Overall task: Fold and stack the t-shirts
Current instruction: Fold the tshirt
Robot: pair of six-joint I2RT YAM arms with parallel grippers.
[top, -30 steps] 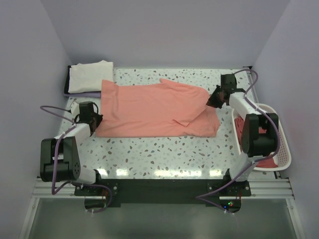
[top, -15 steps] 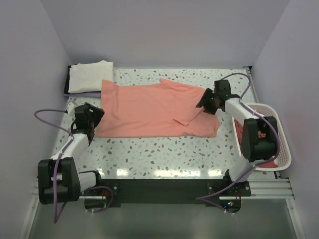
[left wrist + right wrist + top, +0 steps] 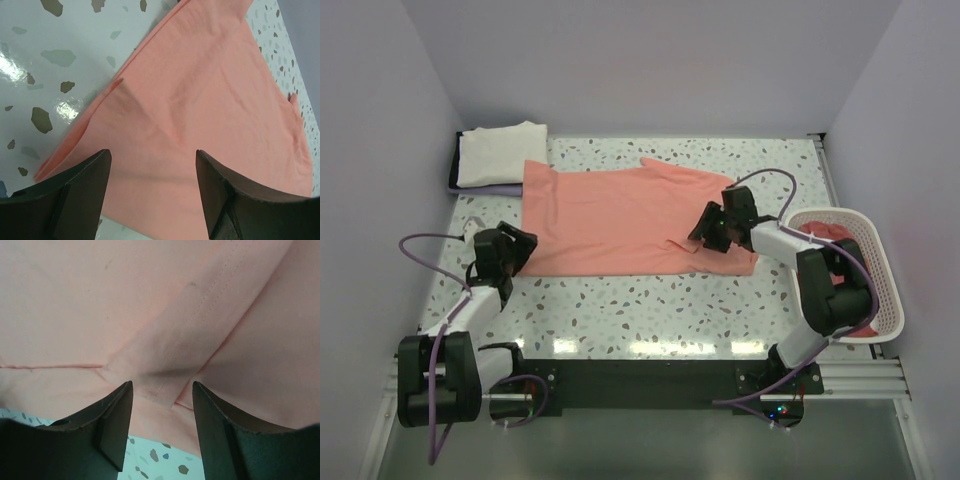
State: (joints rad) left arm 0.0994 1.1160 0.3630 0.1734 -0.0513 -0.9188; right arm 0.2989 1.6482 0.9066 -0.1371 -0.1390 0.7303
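A salmon-pink t-shirt lies spread flat across the speckled table, one sleeve folded inward near its right end. My left gripper hovers open over the shirt's near-left corner; the left wrist view shows pink cloth below the gripper, nothing between the fingers. My right gripper is open over the folded sleeve, its fingers apart above the near hem. A cream-white t-shirt sits folded at the back left. Darker pink-red t-shirts lie in the basket.
A white lattice basket stands at the right edge beside the right arm. The cream shirt rests on a dark flat thing in the back-left corner. Bare speckled table runs along the near side. Walls enclose the back and sides.
Both grippers have opened and let go of the salmon shirt. The left one shifted nearer, and the right one moved left and nearer over the shirt's right end.
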